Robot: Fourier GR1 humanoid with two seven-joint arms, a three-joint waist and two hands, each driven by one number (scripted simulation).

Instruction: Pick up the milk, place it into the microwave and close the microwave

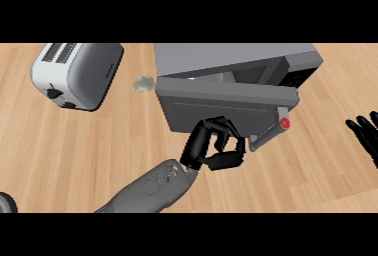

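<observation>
The grey microwave [244, 57] stands at the back, right of centre. Its door [214, 102] is swung most of the way toward the body, leaving a dark gap along its top edge. The door carries a handle [267, 136] and a red button [285, 123] at its right end. My left hand [212, 146] rests against the door's front face, fingers relaxed and bent at the tips, holding nothing. The milk is not visible; the door hides the inside of the microwave. My right hand [365, 135] rests open at the right edge, fingers up.
A silver toaster [77, 72] lies at the back left. A small pale round object [144, 83] sits between the toaster and the microwave. A dark rounded thing [4, 202] shows at the lower left edge. Bare wooden counter [74, 150] lies in front.
</observation>
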